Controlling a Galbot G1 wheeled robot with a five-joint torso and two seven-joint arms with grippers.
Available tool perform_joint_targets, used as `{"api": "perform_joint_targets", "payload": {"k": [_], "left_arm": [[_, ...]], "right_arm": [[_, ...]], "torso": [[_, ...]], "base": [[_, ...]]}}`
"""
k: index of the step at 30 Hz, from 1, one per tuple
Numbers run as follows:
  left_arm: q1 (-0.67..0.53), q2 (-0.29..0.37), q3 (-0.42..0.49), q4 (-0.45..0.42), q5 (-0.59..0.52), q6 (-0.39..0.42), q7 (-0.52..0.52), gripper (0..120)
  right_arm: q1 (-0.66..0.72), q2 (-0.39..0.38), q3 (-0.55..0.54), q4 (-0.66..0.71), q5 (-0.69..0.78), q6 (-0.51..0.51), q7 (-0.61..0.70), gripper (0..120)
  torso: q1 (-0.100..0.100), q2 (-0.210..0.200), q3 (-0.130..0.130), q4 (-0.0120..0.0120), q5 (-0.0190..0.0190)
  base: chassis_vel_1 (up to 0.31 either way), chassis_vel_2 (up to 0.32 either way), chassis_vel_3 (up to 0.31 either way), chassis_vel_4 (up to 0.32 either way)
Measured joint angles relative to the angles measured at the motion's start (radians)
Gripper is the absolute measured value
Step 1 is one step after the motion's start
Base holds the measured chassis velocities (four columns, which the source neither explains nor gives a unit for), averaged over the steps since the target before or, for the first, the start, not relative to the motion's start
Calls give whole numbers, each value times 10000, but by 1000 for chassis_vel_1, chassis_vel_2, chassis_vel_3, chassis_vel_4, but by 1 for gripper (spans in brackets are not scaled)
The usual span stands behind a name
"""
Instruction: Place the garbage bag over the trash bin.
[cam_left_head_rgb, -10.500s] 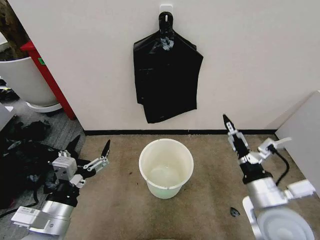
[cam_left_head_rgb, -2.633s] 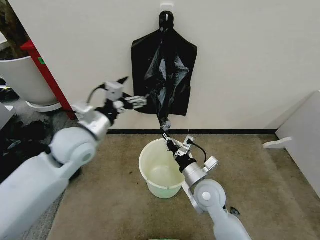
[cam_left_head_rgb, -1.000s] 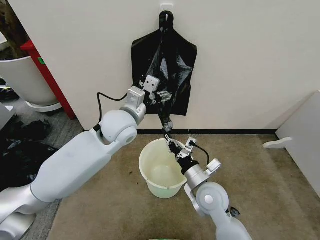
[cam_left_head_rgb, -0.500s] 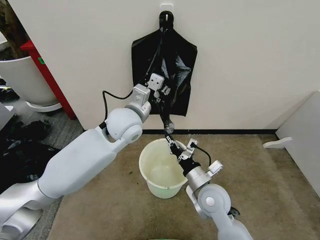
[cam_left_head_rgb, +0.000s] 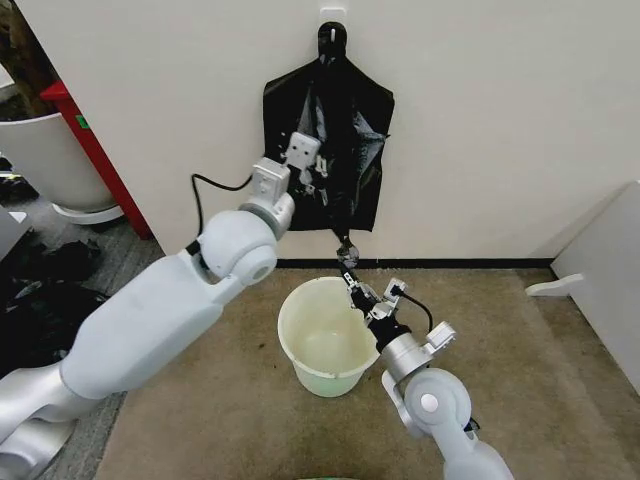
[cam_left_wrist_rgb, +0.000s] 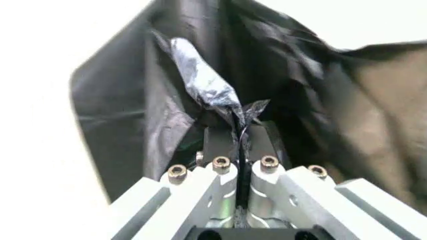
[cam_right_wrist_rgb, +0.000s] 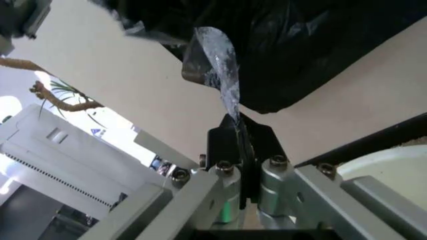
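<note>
**Both grippers pinch the bag film above the bin**

The bin (cam_left_head_rgb: 332, 338) stands on short-pile brown carpet (cam_left_head_rgb: 230, 400) just before a plain cream wall (cam_left_head_rgb: 480, 120). It is a round, cream-white plastic bucket, slightly tapered, with a rolled rim and smooth walls.

Above the bin, a flat black bag (cam_left_head_rgb: 365, 130) hangs from a hook (cam_left_head_rgb: 331, 38) on the wall, gathered to a point at its top. In front of it the garbage bag (cam_left_head_rgb: 335, 190) is drawn out: thin, glossy, crinkly black film, pulled into a narrow twisted strand that runs down toward the bin's far rim.

The left gripper (cam_left_head_rgb: 318, 183) is raised well above the bin, against the hanging black plastic. In the left wrist view its fingers (cam_left_wrist_rgb: 223, 150) are pressed together with a fold of the film caught between them, and a shiny, crumpled, grey-glinting twist of plastic rises from the tips.

The right gripper (cam_left_head_rgb: 350, 272) sits just above the bin's far rim, pointing up at the wall. In the right wrist view its black fingers (cam_right_wrist_rgb: 223, 142) are closed on the strand's lower end, the film wrinkled and reflective where it leaves the tips.

A red post (cam_left_head_rgb: 95, 150) and a large white tub (cam_left_head_rgb: 45, 155) stand far to the bin's left.
</note>
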Motion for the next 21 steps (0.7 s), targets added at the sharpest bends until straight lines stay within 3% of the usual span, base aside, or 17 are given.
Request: {"api": "perform_joint_targets", "payload": {"k": [10,21], "left_arm": [[589,506,-1069,-367,-534,-336,125,0],[828,513,-1415,-370,-1013,-796,148,0]], "right_arm": [[49,-34,6,66,-464,-102,-62,1],[-984,-809,213,991,-2415,-129,-919,41]], "torso": [[0,0,0,-1,1],[0,0,1,-3,3]], "base": [[0,0,0,0],[0,0,0,0]]}}
